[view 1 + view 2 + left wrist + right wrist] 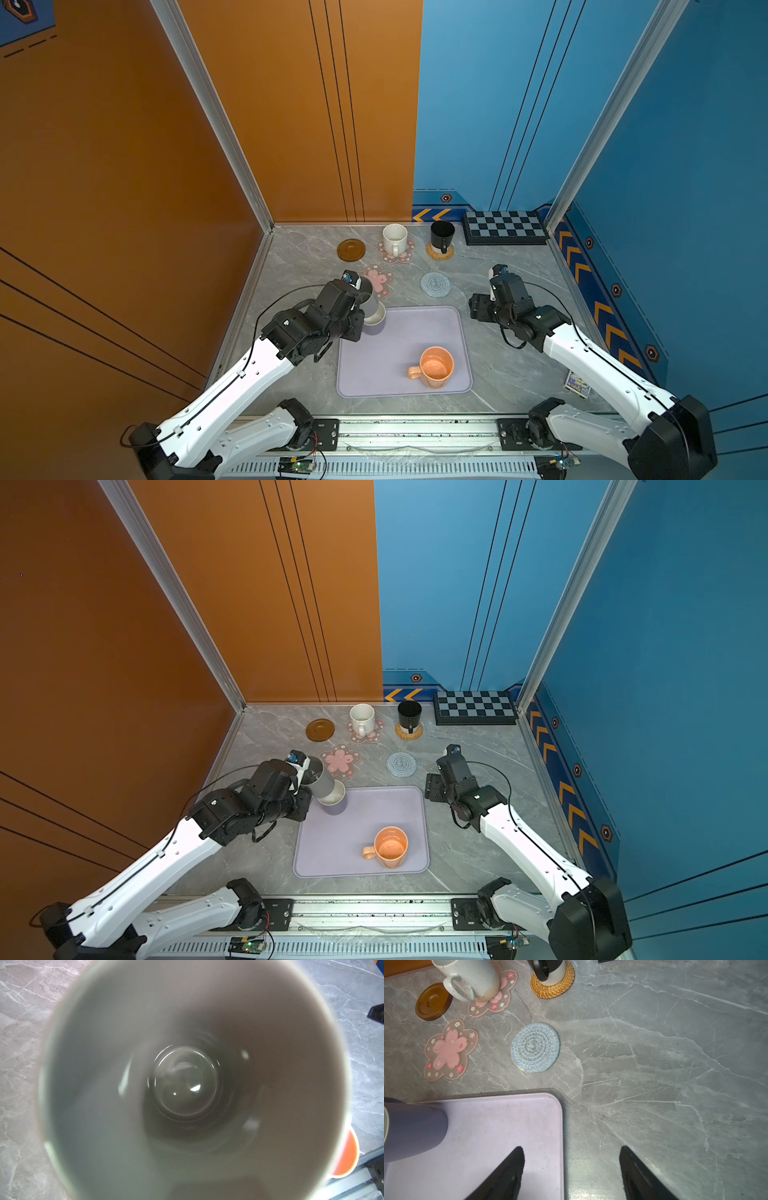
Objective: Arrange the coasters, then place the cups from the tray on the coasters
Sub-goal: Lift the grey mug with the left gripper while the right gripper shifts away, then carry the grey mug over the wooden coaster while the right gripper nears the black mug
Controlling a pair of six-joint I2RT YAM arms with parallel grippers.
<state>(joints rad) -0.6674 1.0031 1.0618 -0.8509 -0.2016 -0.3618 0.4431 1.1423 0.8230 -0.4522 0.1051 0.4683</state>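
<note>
Grey mug (325,784) hangs tilted in the clamped left tool (306,771), low over the lavender mug (336,808) at the far-left corner of the tray (386,808); swinging away could knock that mug over; right tool (571,1148) gapes empty

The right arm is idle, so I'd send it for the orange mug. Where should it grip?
Probably the wall at the rim opposite the handle, from above, one finger inside. The orange mug stands upright on the tray, mouth open, and its handle points left in both top views, away from the open right gripper.
</note>
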